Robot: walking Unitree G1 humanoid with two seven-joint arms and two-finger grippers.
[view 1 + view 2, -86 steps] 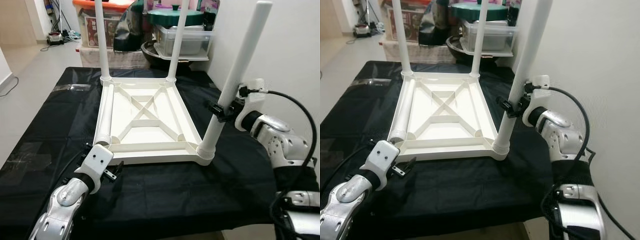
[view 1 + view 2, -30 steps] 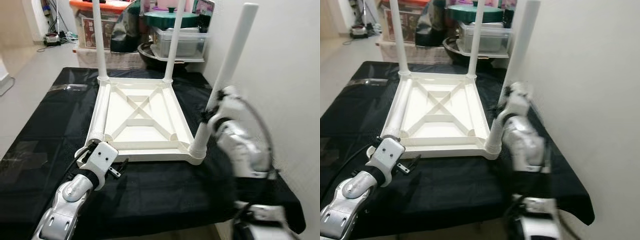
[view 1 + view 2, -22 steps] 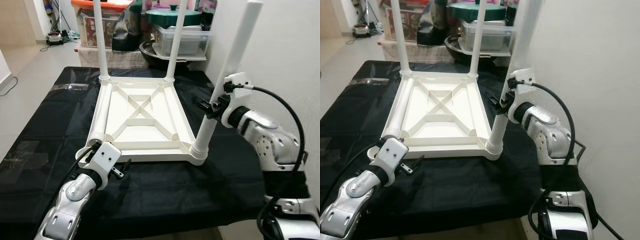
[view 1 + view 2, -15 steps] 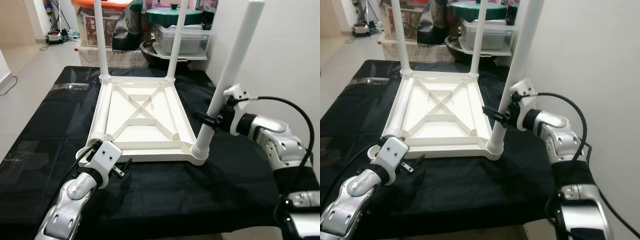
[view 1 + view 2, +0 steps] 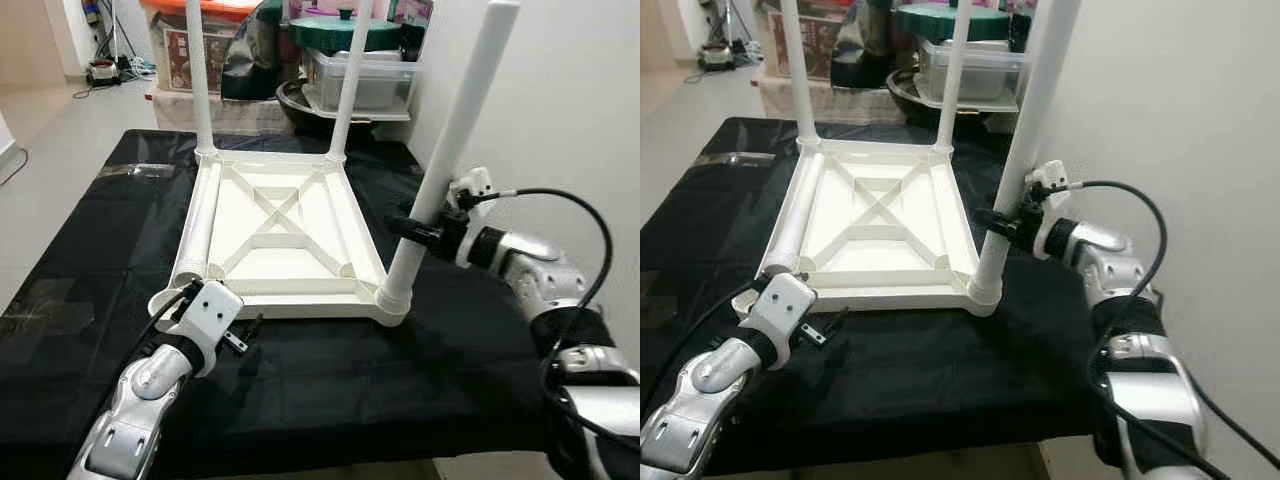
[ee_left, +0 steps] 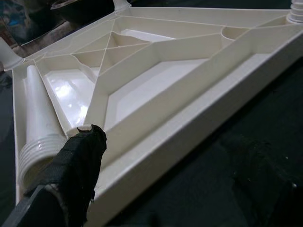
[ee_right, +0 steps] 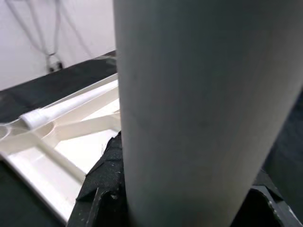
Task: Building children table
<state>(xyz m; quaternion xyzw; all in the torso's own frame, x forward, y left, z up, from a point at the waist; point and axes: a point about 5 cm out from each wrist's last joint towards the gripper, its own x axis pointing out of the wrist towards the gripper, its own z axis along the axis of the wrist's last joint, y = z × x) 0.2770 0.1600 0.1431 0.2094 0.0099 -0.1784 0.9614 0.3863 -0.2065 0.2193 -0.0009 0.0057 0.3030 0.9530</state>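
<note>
A white children's table lies upside down on a black cloth. Two legs stand at its far corners. A third leg stands tilted in the near right corner. My right gripper is shut on this leg at about a third of its height, with black fingers wrapped around the leg. A loose leg lies inside the tabletop along its left side, threaded end near the empty front left socket. My left gripper hovers open, holding nothing, just before that corner.
The black cloth covers the whole work table and drops off at the near edge. Behind it stand an orange-lidded box, a green-lidded pot and a clear container. A white wall runs close along the right.
My right arm swung around the near right leg and settled lower, gripper still on the leg. My left gripper crept a little away from the table's front left corner.
</note>
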